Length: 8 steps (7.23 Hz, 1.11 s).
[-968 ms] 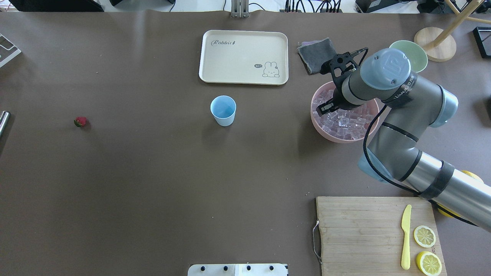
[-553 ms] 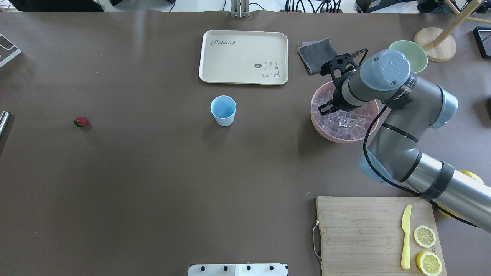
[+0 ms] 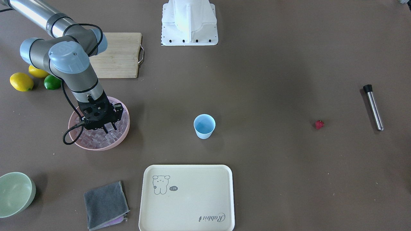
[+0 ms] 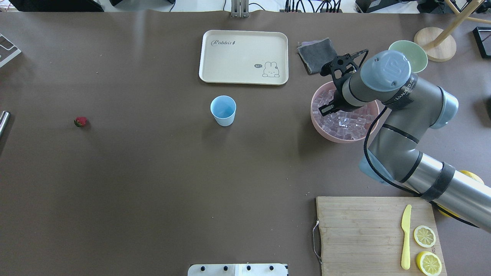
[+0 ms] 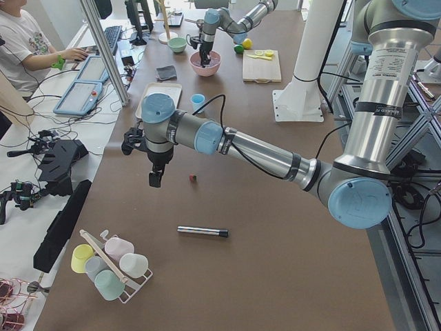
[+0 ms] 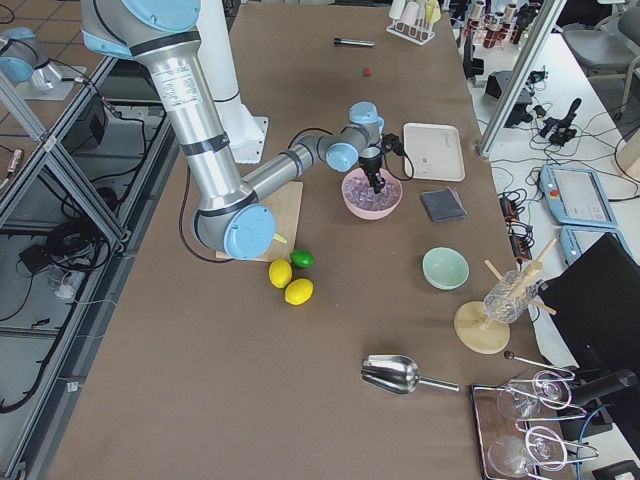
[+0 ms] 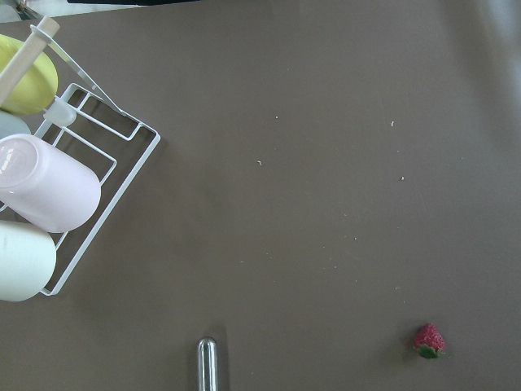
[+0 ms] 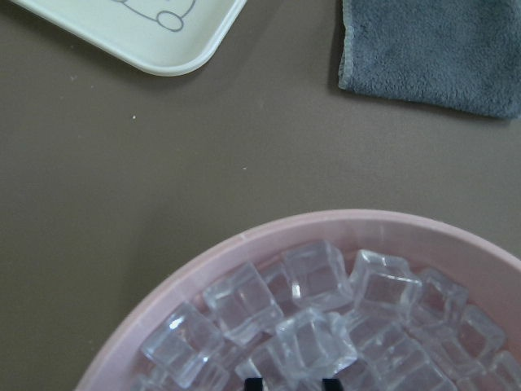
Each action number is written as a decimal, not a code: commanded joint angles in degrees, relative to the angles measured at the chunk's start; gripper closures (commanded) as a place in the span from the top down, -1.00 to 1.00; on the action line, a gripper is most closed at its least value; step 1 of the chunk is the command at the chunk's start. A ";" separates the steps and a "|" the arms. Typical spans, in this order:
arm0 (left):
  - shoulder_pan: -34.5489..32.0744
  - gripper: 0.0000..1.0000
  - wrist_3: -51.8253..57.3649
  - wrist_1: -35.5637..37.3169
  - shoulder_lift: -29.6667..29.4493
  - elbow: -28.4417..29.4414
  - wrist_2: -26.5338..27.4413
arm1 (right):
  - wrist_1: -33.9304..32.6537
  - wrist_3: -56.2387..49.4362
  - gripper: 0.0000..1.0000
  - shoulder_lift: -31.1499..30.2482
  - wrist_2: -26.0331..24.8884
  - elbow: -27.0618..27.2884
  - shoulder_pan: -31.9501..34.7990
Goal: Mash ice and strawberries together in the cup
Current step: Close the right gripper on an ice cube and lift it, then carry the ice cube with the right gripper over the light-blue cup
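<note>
Two arms noted, only the right one over the work. Far left: left gripper hangs above the bare table, seen only from the side, so I cannot tell how far its fingers are parted; nothing visible in it. Metal rod lies flat at that end. Strawberry sits alone on the table near the rod, well apart from the cup. Centre: cup upright, mouth up, light blue inside, just in front of the cream tray with the rabbit print. Grey cloth lies right of the tray. Next, pink bowl, heaped with ice, clear cubes. Right gripper points down into the bowl's left half, fingertips set about one cube apart and down among the cubes; whether a cube is pinched between them I cannot tell. Pale green bowl partly hidden behind the right arm. Near right corner: wooden board carrying a yellow knife and two lemon halves, cut faces up.
</note>
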 commanded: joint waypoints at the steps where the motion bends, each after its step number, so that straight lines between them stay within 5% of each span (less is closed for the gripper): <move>1: 0.14 0.95 0.09 0.00 0.00 -0.03 0.00 | -0.09 -0.01 -0.83 0.04 0.42 0.58 0.62; 3: 0.14 0.95 0.09 -0.09 0.18 -0.38 -0.09 | -1.57 0.51 -1.00 0.56 1.47 3.12 2.37; 5: 0.14 0.95 0.00 -0.09 0.53 -0.73 -0.09 | -10.40 7.75 -1.00 9.82 2.80 3.84 3.09; 8: 0.14 0.95 0.18 -0.09 0.79 -0.64 -0.09 | -11.69 18.68 -1.00 25.99 1.75 -6.13 -0.76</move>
